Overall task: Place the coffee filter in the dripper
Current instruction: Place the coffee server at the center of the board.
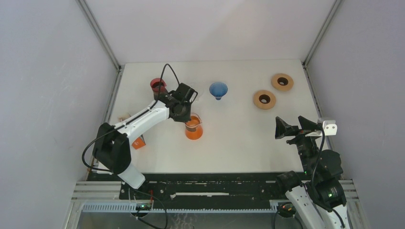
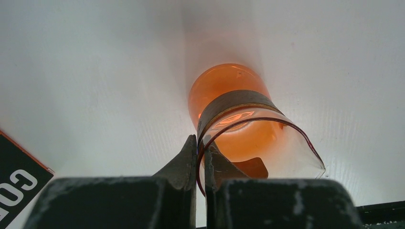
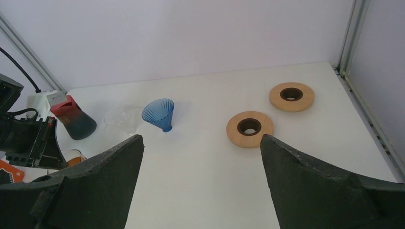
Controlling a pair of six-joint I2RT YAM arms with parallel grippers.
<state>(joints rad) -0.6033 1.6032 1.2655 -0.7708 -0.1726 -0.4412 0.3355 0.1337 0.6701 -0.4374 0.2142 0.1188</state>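
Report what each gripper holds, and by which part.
Left gripper pinches the orange glass carafe by its rim wall; right gripper is open, holding nothing.

On my left wrist feed, the left gripper (image 2: 200,145) has its two dark fingers (image 2: 181,164) pinched on the near rim of an orange glass vessel (image 2: 248,133), one finger outside the wall and one inside. The vessel has a dark band (image 2: 234,101) round its neck and a thin red lip, and I can't tell whether its base touches the white table (image 2: 95,71). At lower left I see the corner of a black packet (image 2: 16,183) with an orange edge and white lettering, well apart from the vessel.
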